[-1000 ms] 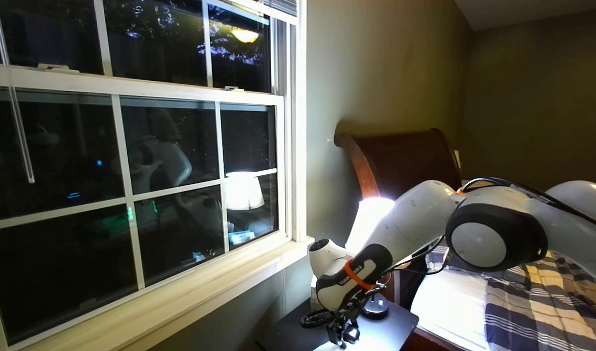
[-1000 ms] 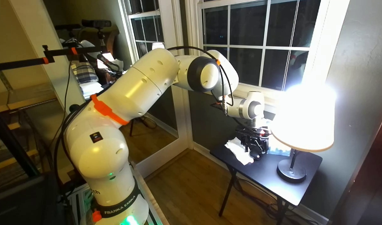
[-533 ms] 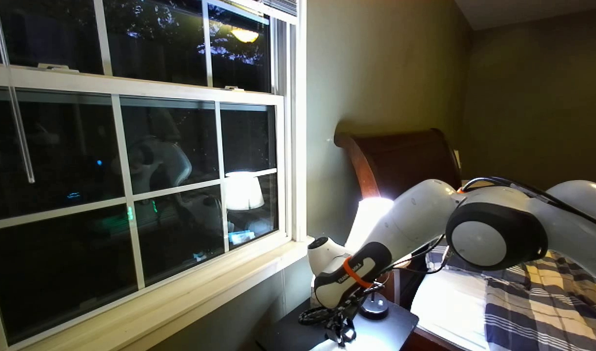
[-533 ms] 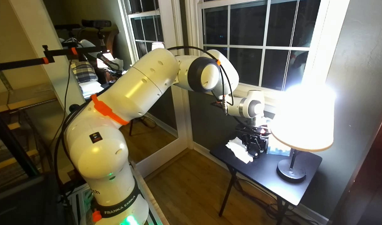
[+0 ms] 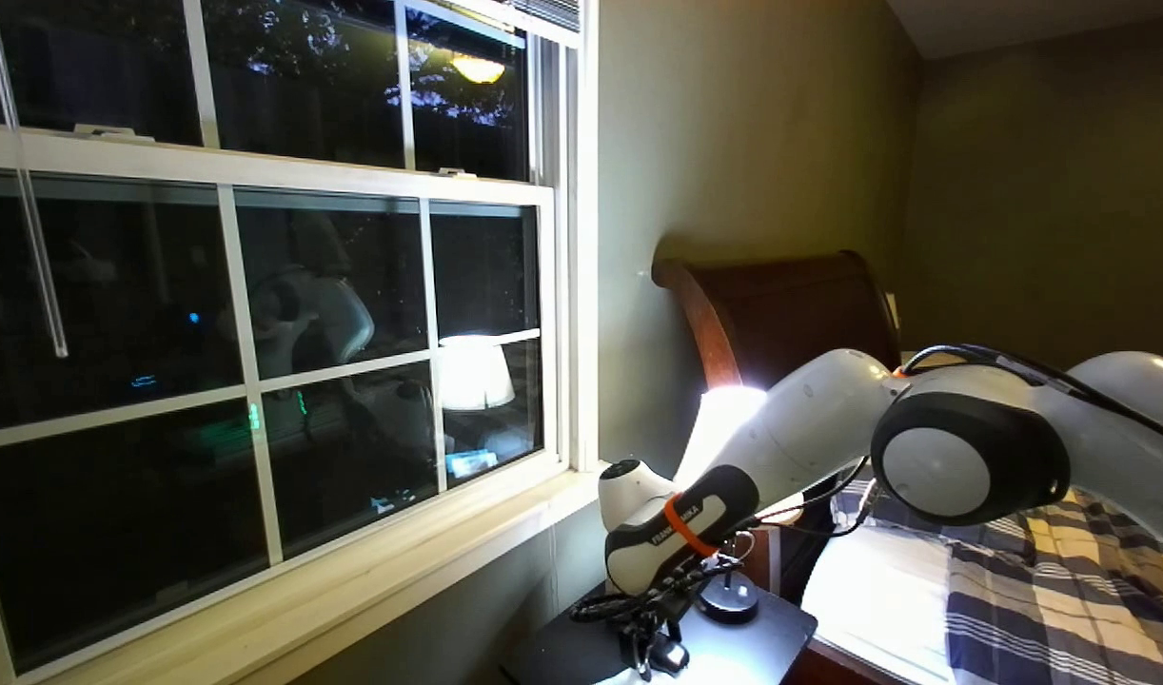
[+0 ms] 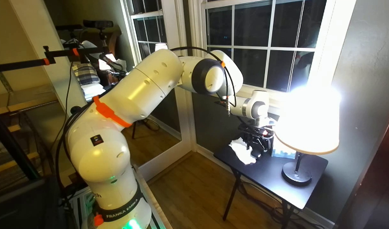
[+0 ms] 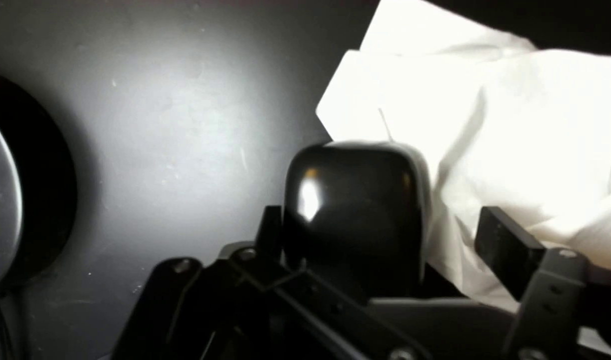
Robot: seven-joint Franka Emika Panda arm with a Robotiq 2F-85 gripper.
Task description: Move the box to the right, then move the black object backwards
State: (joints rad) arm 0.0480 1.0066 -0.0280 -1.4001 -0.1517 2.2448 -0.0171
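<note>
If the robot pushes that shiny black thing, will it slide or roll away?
The black object might be slippery, since its smooth face shows a bright, glossy reflection. It would probably slide more than roll, because its outline looks squarish, though its rounded corners might let it wobble.

A black rectangular worktop (image 6: 271, 175) stands at the lower right of the frame in an exterior view, glare whitening its front corner. Toward its right end rests a flat, round, black lamp base (image 6: 297, 175). Behind and left of that stands a pale box (image 6: 283, 152), bluish low down, its upper part hidden. A crumpled white sheet (image 6: 242, 152), cloth or paper, lies farther left. At the wrist view's centre, a glossy black rounded object (image 7: 353, 210) overlaps the sheet; what it rests on is unclear.
</note>
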